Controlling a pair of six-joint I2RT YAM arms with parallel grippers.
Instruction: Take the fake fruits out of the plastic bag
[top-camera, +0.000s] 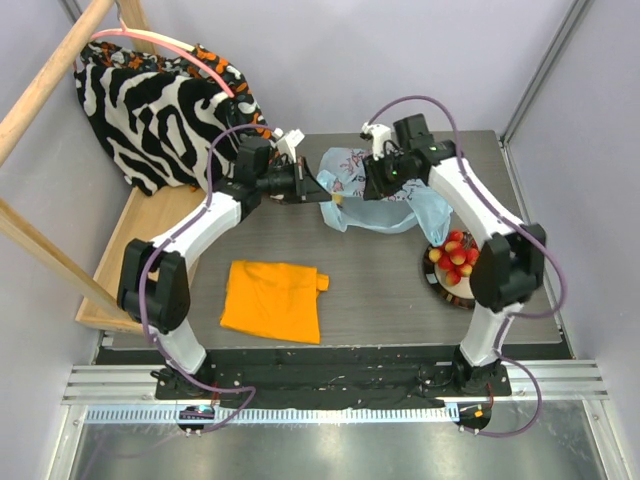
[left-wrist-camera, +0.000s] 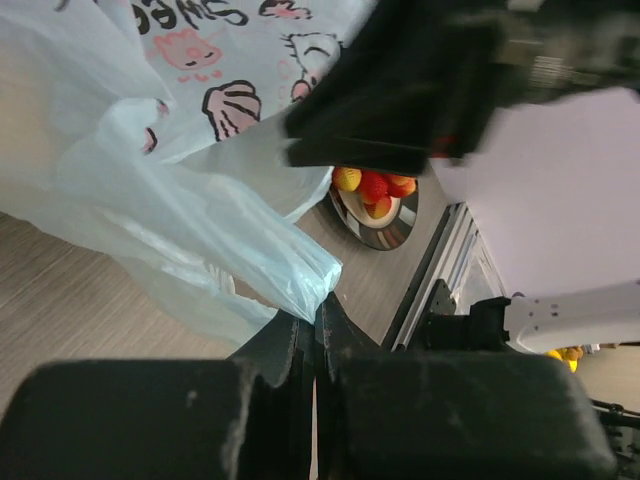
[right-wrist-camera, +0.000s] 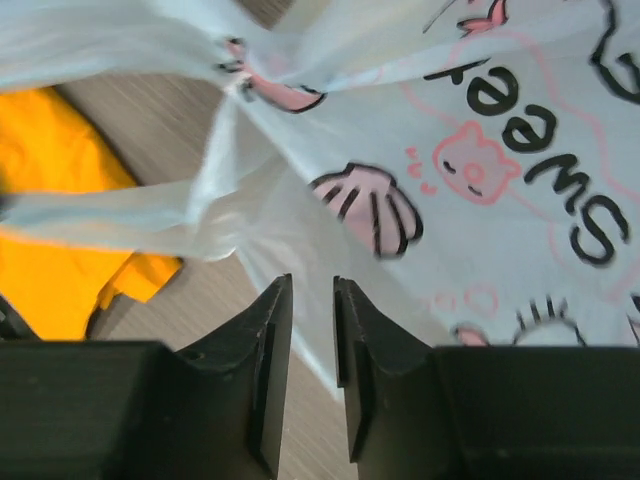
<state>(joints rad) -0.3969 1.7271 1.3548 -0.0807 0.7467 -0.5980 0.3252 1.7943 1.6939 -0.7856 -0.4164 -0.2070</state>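
Observation:
The plastic bag (top-camera: 390, 200) hangs crumpled from my left gripper over the table's far middle, pale blue with a pink cartoon print (right-wrist-camera: 470, 160). My left gripper (top-camera: 318, 188) is at its left edge, shut on a pinched fold of the bag (left-wrist-camera: 300, 275); the jaws (left-wrist-camera: 318, 312) meet on the film. My right gripper (top-camera: 362, 190) hovers over the bag's top, open by a narrow gap (right-wrist-camera: 312, 285), with bag film showing in and behind the gap. Several fake fruits (top-camera: 455, 255), red and yellow, sit heaped on a dark plate (top-camera: 447, 292), also seen in the left wrist view (left-wrist-camera: 372, 186). Whether any fruit is inside the bag is hidden.
An orange folded cloth (top-camera: 272, 300) lies at the front middle of the table. A zebra-striped cloth (top-camera: 150, 110) hangs over a wooden frame (top-camera: 55, 80) at the back left. The plate stands near the right arm's base, by the table's right edge.

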